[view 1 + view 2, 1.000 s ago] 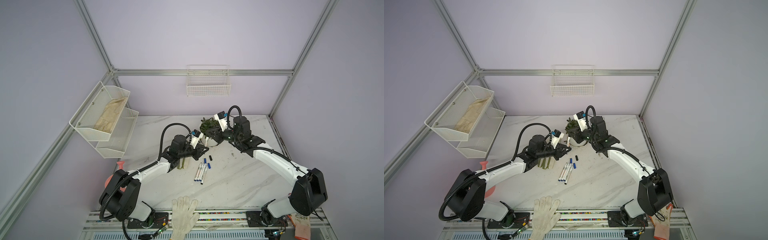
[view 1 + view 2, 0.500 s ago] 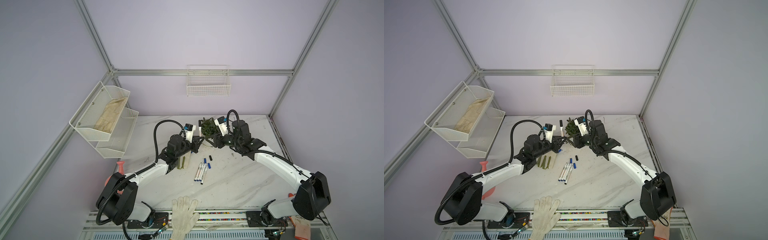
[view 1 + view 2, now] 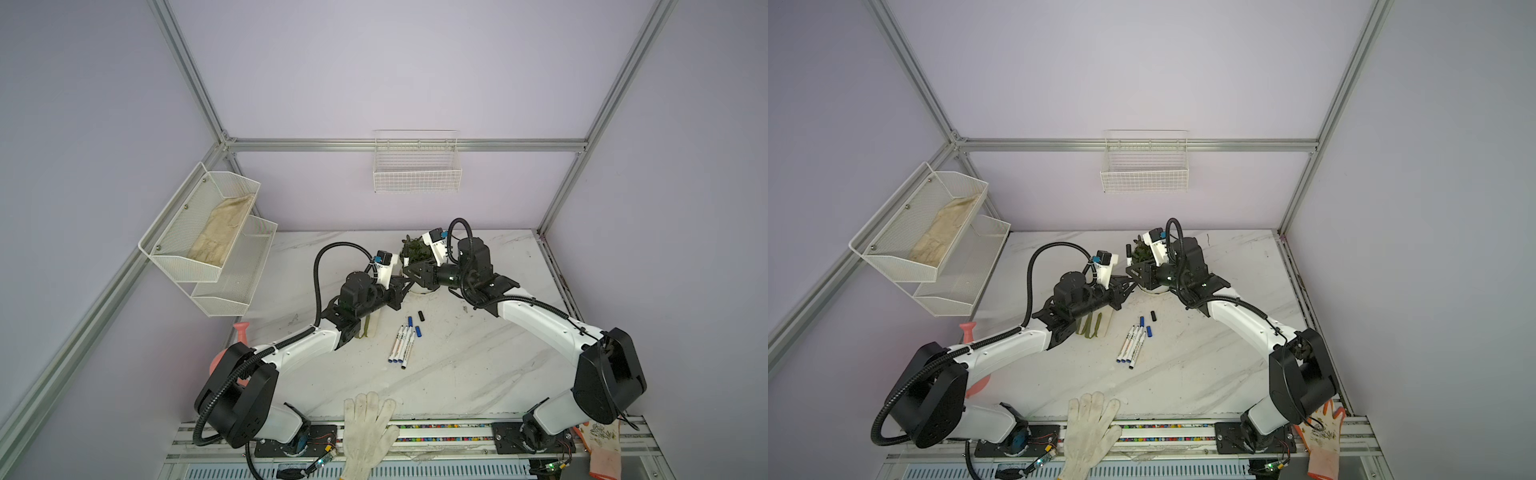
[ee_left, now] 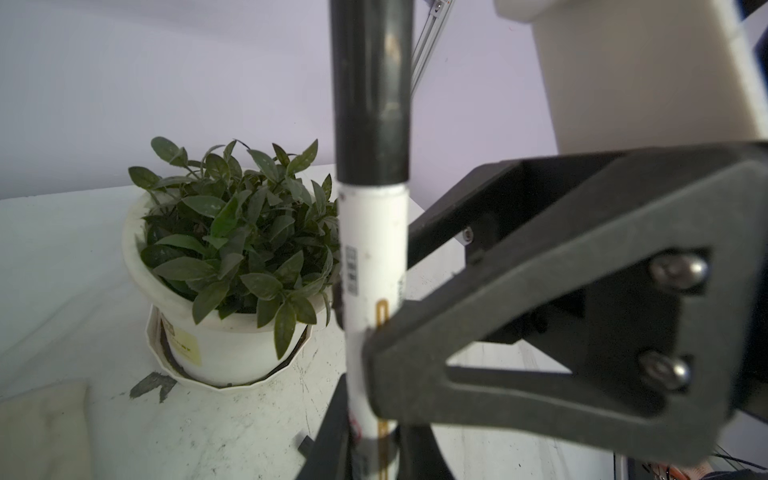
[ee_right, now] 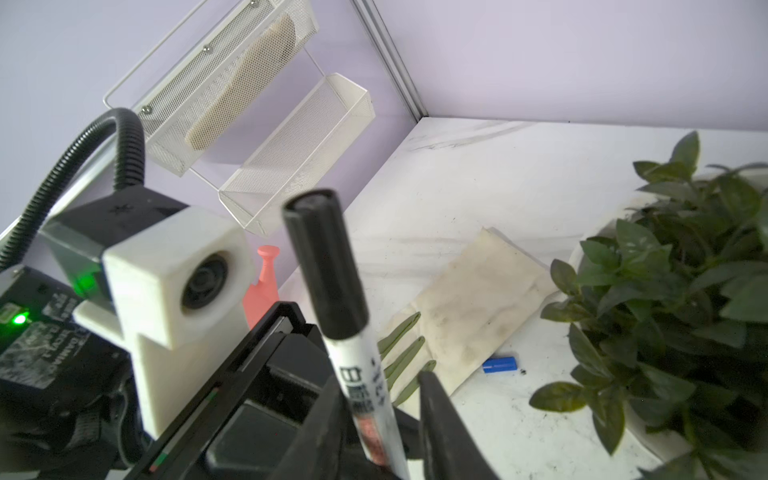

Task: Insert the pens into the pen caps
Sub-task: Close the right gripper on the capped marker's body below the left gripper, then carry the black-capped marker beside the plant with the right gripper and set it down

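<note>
The left gripper [image 4: 370, 424] is clamped on a slim white-barrelled marker pen [image 4: 374, 257], which stands upright beside the potted green plant [image 4: 232, 232] with a black plastic cap [image 4: 370, 83] on top. The right gripper [image 5: 378, 382] straddles the barrel; whether it pinches, I cannot tell.

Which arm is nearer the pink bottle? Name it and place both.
Left. The left arm partly hides the pink bottle near its shoulder; the right arm stands across the table on the opposite side.
</note>
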Action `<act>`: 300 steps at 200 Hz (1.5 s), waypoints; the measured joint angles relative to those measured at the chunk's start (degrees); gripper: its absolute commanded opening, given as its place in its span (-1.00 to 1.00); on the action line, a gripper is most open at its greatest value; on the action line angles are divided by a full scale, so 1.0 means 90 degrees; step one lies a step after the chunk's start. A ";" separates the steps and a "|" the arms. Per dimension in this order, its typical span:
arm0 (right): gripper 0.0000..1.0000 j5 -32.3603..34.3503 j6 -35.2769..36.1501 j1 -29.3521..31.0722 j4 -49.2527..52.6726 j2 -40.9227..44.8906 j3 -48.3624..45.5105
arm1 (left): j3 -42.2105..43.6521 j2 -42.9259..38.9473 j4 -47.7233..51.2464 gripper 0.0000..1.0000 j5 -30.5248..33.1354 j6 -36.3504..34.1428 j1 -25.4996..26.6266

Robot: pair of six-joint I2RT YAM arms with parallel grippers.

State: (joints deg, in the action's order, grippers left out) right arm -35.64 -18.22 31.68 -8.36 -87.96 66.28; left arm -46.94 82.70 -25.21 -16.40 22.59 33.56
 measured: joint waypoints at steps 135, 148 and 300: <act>-0.98 0.0262 -0.0260 -0.0148 -0.0328 0.0338 -0.0350 | 0.0000 0.0100 -0.0124 0.31 -0.0087 0.0216 0.0036; -0.98 0.0328 -0.0279 -0.0316 -0.0282 0.0532 -0.0393 | 0.0002 0.0097 -0.0109 0.33 -0.0039 0.0209 0.0036; -0.98 0.2956 0.0112 -0.1919 0.2288 -0.0913 -0.0027 | 0.0374 -0.0437 0.0459 0.32 0.1219 0.0493 -0.0270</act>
State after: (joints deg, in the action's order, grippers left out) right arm -9.04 -17.21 14.41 12.23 -96.18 66.04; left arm -43.57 78.76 -21.08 -5.43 27.03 31.14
